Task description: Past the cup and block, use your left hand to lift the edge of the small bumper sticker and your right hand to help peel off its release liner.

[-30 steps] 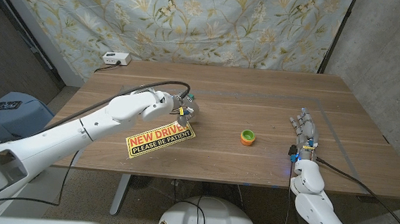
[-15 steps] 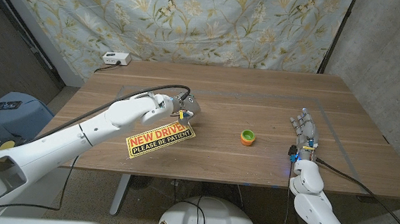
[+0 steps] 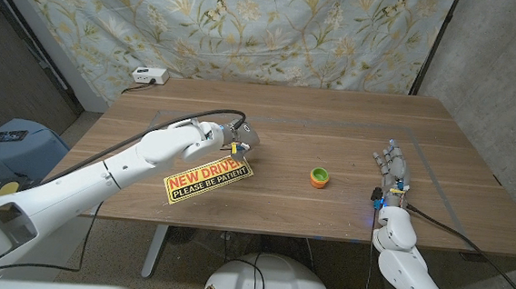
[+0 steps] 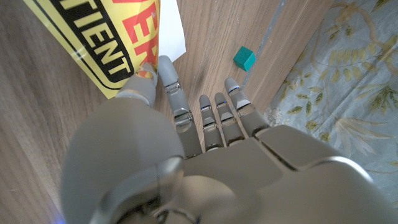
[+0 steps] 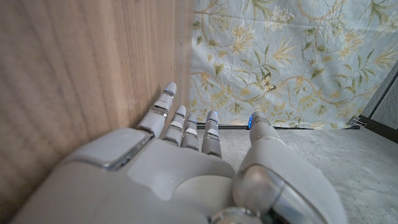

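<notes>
The yellow bumper sticker [image 3: 206,179] reading NEW DRIVER lies on the table left of centre. My left hand [image 3: 236,140] reaches over its far right corner. In the left wrist view the thumb tip [image 4: 142,84] sits on the yellow sticker's [image 4: 93,37] edge. A fingertip [image 4: 166,67] beside it touches the white liner [image 4: 172,28]. Whether the edge is pinched I cannot tell. A small teal block [image 4: 244,58] lies just beyond the fingers. The green and orange cup [image 3: 319,176] stands to the right. My right hand [image 3: 394,169] waits near the table's right front with fingers stretched out, holding nothing.
A white power box [image 3: 149,76] with a cable sits at the table's far left edge. Thin tape lines [image 3: 425,165] run along the table's right side. A floral curtain [image 3: 248,25] hangs behind the table.
My left hand has shifted slightly right and away over the sticker's far corner, then held still. The sticker, the cup and my right hand have stayed put.
</notes>
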Action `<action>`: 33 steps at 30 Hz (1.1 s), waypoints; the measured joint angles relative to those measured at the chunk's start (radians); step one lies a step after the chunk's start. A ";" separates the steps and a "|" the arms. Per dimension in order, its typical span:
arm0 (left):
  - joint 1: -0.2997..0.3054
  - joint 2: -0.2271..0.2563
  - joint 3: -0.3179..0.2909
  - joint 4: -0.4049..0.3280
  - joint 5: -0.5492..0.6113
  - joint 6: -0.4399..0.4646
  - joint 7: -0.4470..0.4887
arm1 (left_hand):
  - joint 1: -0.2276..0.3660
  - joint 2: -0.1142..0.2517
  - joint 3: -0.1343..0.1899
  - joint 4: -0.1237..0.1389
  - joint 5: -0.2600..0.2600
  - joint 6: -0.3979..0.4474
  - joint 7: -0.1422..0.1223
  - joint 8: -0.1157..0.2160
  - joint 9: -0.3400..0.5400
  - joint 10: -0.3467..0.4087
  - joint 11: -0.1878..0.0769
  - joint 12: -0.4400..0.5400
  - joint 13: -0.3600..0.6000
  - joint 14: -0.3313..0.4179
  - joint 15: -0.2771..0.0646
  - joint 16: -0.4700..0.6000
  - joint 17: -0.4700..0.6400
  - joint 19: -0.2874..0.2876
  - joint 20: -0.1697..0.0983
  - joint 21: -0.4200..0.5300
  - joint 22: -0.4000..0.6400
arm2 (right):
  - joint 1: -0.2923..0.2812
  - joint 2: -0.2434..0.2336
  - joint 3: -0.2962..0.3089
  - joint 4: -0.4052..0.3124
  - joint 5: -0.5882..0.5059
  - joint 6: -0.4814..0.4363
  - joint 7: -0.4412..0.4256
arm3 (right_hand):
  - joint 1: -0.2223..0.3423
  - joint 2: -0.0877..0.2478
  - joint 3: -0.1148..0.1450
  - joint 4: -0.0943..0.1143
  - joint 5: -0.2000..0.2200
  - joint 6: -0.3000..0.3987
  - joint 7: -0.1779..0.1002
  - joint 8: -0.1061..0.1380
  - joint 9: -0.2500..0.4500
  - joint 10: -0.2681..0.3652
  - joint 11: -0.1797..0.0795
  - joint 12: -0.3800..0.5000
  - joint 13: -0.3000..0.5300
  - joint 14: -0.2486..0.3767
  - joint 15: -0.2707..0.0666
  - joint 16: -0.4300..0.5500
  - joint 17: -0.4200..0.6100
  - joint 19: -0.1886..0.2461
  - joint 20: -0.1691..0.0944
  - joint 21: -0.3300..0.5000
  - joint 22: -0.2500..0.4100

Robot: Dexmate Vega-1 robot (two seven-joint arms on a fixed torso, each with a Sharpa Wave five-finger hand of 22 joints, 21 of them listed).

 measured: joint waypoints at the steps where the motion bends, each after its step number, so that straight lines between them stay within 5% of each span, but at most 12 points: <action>1: 0.001 0.000 -0.001 0.000 -0.001 0.000 0.005 | 0.000 0.000 0.000 0.000 0.000 0.000 0.000 0.000 0.000 0.002 -0.002 0.000 0.000 0.000 0.000 0.000 0.000 0.000 0.000 0.000 0.000 | 0.002 0.000 -0.001 0.001 0.000 -0.001 0.000 | 0.000 0.000 0.000 0.000 0.000 0.000 0.000 0.000 0.000 0.000 0.000 0.000 0.000 0.000 0.000 0.000 0.000 0.000 0.000 0.000 0.000; 33: -0.016 -0.004 -0.024 0.044 -0.041 -0.033 0.137 | 0.004 0.004 -0.010 0.004 0.000 0.005 -0.005 0.009 0.000 0.008 0.002 -0.004 0.000 0.000 0.000 -0.004 0.000 0.000 0.000 0.000 0.000 | 0.042 -0.018 -0.024 -0.008 -0.023 -0.046 -0.005 | 0.000 0.000 0.003 0.003 0.000 0.000 0.000 0.000 0.000 -0.004 -0.004 0.000 0.000 0.000 0.000 0.000 0.000 0.000 0.000 0.000 0.000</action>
